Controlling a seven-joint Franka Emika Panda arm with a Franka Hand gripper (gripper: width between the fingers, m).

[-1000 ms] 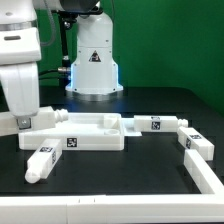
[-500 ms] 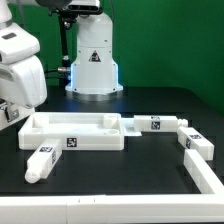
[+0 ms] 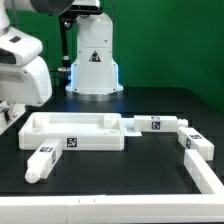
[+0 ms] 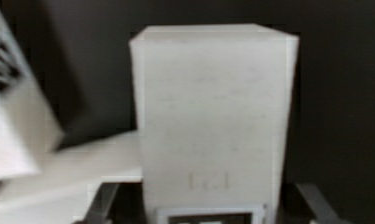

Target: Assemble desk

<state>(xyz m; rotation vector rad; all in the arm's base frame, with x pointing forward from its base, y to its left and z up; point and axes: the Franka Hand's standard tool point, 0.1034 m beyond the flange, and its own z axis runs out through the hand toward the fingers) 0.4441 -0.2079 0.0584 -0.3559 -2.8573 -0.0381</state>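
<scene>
**Exterior view: pincer clamped on one desk leg at the left edge, tabletop and three legs on the counter**

Exterior view shows the white arm (image 3: 25, 65) in the upper left of the frame, partly cut off by the edge. The rimmed tabletop (image 3: 75, 133) lies flat on the black counter (image 3: 110, 185), left of centre. The lower-left leg (image 3: 40, 160) lies on its side just in front of the tabletop's left end. The middle leg (image 3: 150, 123) lies just beside the tabletop's right end, and the right-hand leg (image 3: 195, 140) lies near it, farther right. A white angled bar (image 3: 210, 172) runs along the lower right. The robot base (image 3: 95, 60) stands at upper centre, behind the parts.

In the wrist view the pincer (image 4: 210, 205) is closed on the held leg (image 4: 210, 110). This blocky white piece fills the middle of the frame, with dark fingers (image 4: 116, 200) against its two sides. A white tagged part (image 4: 10, 110) shows at the frame's edge, and I cannot tell which part it is.
</scene>
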